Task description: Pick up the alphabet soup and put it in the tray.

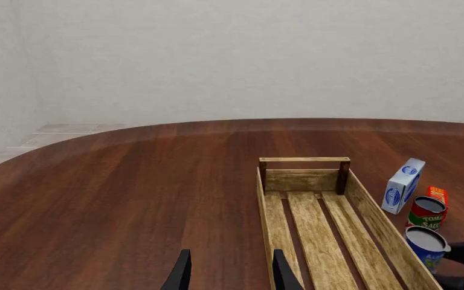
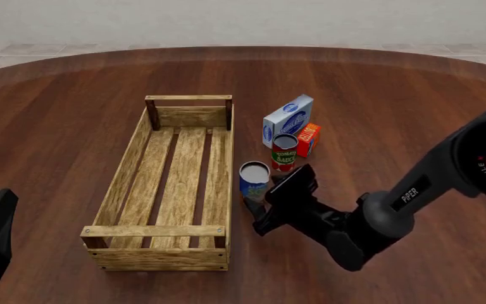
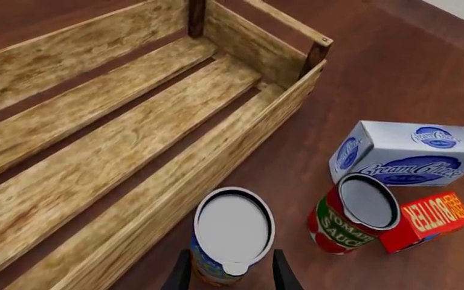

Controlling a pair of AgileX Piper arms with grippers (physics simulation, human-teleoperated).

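Right fingers (image 3: 232, 272) straddle the alphabet soup (image 3: 234, 228), not clenched yet; left fingers (image 1: 230, 272) apart, idle. Tomato sauce can (image 3: 353, 219) sits just beside the soup, tray (image 3: 240, 130) wall on its other side, so a sloppy close/lift could knock either.

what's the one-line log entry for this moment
right claw: open around alphabet soup | soup: on table beside tray | left claw: open, idle

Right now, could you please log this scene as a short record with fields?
soup: upright on table beside tray, can at
tray contents: nothing
right gripper: fingers either side of soup, grip not confirmed
left gripper: open, away from soup
neighbours: tomato can, blue-white box, butter box
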